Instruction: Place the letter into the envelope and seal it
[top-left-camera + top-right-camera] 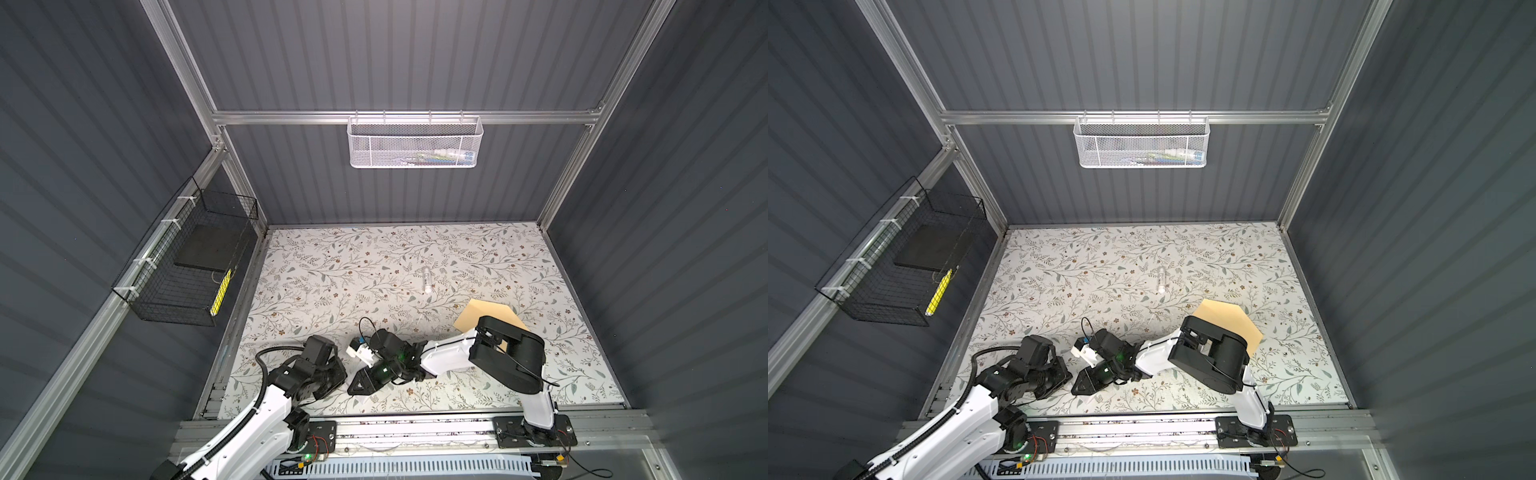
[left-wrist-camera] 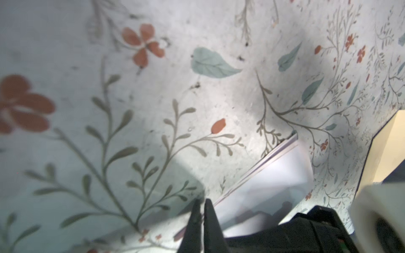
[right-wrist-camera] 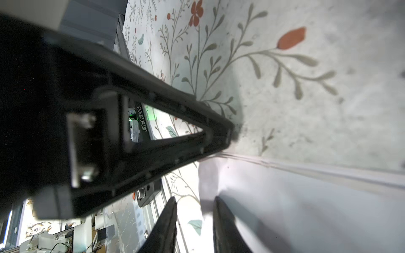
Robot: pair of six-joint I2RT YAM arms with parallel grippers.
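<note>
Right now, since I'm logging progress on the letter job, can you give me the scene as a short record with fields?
letter: white, on the floral table, outside the envelope
envelope: tan, on the table's right side, partly hidden behind the right arm
left gripper: jaws nearly together at the letter's edge; grip unclear
right gripper: open, at the letter's corner
white tube: lying apart, farther back
task state: letter not yet inserted

One envelope [image 1: 485,314], one letter [image 2: 274,175], one white tube [image 1: 427,280], two wall baskets [image 1: 374,150] [image 1: 166,308].
</note>
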